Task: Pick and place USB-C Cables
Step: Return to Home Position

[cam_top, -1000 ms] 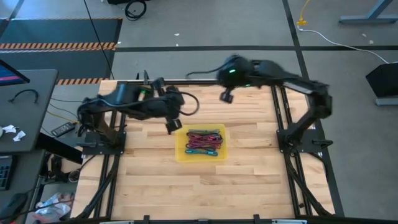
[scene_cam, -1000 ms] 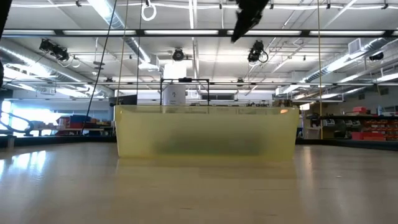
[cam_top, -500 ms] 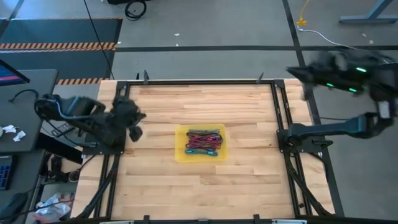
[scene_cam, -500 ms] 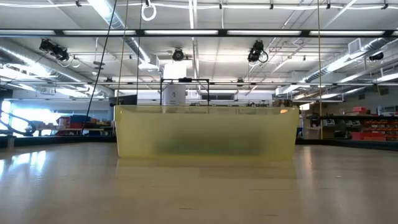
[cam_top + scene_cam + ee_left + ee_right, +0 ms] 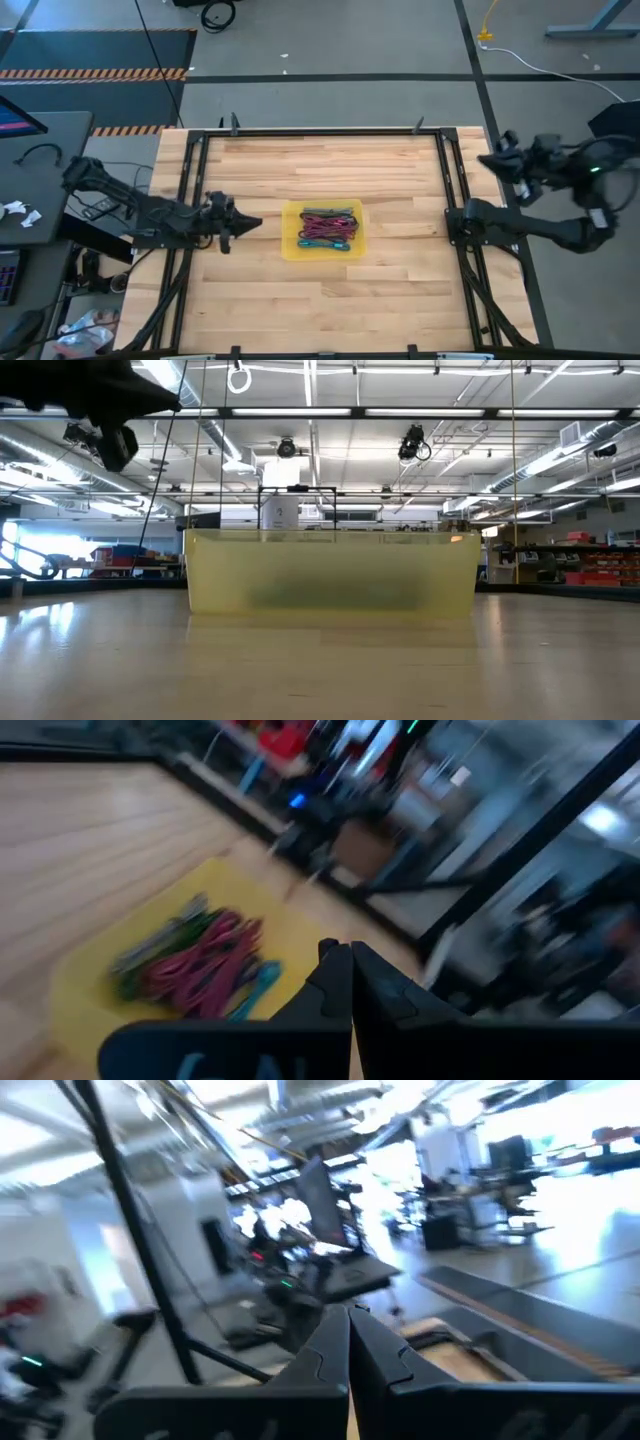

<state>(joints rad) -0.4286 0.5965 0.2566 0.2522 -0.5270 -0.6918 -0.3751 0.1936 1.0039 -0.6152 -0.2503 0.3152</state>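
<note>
USB-C cables (image 5: 328, 228) in yellow tray (image 5: 290, 248), left gripper (image 5: 254, 222) near

Cables (image 5: 328, 228): thin bundles, pink, maroon, teal, green, grey; lying flat, overlapping in one pile inside yellow tray (image 5: 291, 246).

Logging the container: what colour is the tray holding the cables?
Yellow; the tray shows best in the high view.

Robotics lab in a large industrial hall. Open ceiling, long strip lights (image 5: 300, 412), exposed ducting (image 5: 215, 440). Bare concrete floor (image 5: 330, 100), hazard-striped tape (image 5: 95, 73). Wood-plank bench (image 5: 320, 300) in a black frame. Shelves of red bins (image 5: 600, 570) far off.
</note>
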